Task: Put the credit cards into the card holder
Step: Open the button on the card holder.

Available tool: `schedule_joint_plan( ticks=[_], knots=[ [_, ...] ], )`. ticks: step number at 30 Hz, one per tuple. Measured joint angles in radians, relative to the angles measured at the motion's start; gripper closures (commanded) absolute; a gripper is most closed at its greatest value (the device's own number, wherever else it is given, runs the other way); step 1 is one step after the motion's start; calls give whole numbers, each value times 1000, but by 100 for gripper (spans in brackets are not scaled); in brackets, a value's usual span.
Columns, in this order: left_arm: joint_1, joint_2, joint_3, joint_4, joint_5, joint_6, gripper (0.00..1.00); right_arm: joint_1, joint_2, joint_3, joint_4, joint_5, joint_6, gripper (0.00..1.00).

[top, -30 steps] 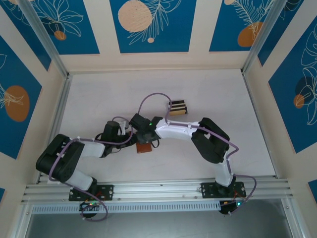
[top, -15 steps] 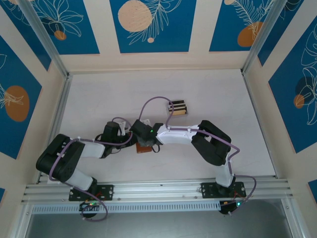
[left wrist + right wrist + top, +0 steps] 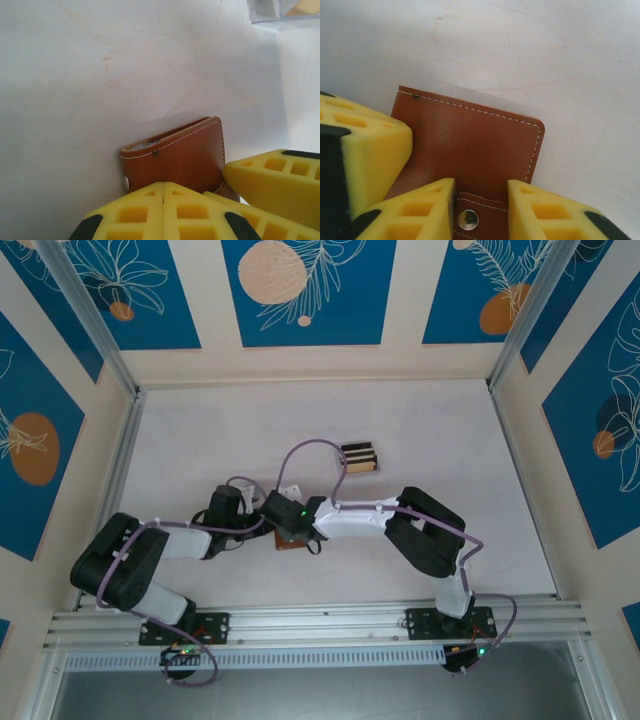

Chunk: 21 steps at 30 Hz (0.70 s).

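Note:
The brown leather card holder [image 3: 175,157] lies folded shut on the white table, a pale edge showing in its top opening. My left gripper [image 3: 163,186] is shut, its yellow fingertips resting on the wallet's near edge. My right gripper [image 3: 481,192] is open over the same card holder [image 3: 470,142], its fingers standing either side of the snap tab [image 3: 469,218]. From above, both grippers meet over the card holder [image 3: 292,543], which they mostly hide. The credit cards [image 3: 359,457], dark and tan, lie in a clear tray further back.
The clear plastic tray [image 3: 280,12] sits beyond the wallet to the right. A right-gripper finger [image 3: 272,182] crowds the wallet's right side in the left wrist view. The left gripper's yellow fingers [image 3: 365,150] fill the left of the right wrist view. Aluminium rails and walls border the table.
The right arm has turned its gripper slightly, staying over the wallet beside the left gripper. The left arm has barely moved.

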<state>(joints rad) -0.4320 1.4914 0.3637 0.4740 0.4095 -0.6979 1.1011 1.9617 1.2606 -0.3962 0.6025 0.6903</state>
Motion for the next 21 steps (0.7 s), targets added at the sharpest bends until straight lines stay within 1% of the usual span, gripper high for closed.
schedule_joint_plan(
  ticks=[3, 8, 13, 18, 19, 21],
  knots=[
    [-3, -3, 2, -10, 0, 0, 100, 9, -1, 0, 0, 1, 6, 84],
    [-12, -3, 2, -11, 5, 0, 100, 18, -29, -17, -16, 3, 25, 100],
    [-21, -3, 2, -17, 12, 0, 100, 12, -101, -73, -86, 0, 32, 100],
    [-21, -3, 2, -17, 12, 0, 100, -49, -196, -160, -121, -31, 40, 100],
    [-21, -3, 2, -16, 12, 0, 100, -64, -211, -177, -120, -41, 47, 99],
    [-21, -1, 2, -13, 13, 0, 100, -90, -227, -202, -113, -62, 67, 90]
  ],
)
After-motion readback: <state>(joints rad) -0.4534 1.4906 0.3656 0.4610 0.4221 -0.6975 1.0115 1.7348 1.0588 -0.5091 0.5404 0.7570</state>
